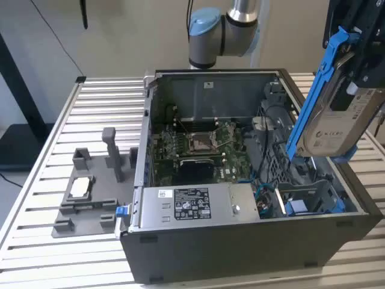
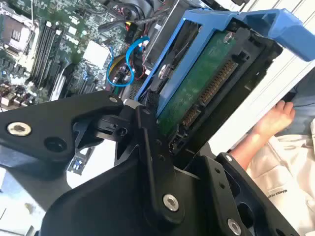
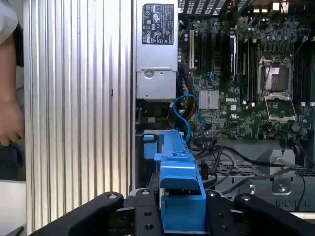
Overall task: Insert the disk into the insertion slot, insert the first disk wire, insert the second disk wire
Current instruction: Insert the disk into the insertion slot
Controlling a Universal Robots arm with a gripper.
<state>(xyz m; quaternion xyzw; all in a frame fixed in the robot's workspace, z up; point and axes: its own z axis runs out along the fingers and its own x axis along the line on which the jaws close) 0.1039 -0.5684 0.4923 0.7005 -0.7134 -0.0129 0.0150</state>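
One gap to close: disk clenched in the claw, long axis tilted 1-to-7 o'clock in the exterior view, hanging apart from the insertion slot at 6 o'clock below.

I'm seeing a slatted aluminium table under soft, even light — plain beige wall behind. Black stand at the exterior view's left — dark base on pale grey floor.

- Above the open grey computer case: black gripper, cut by the edge.
- Inside that case: grey metal insertion slot, in plain view below flat blue-framed disk.
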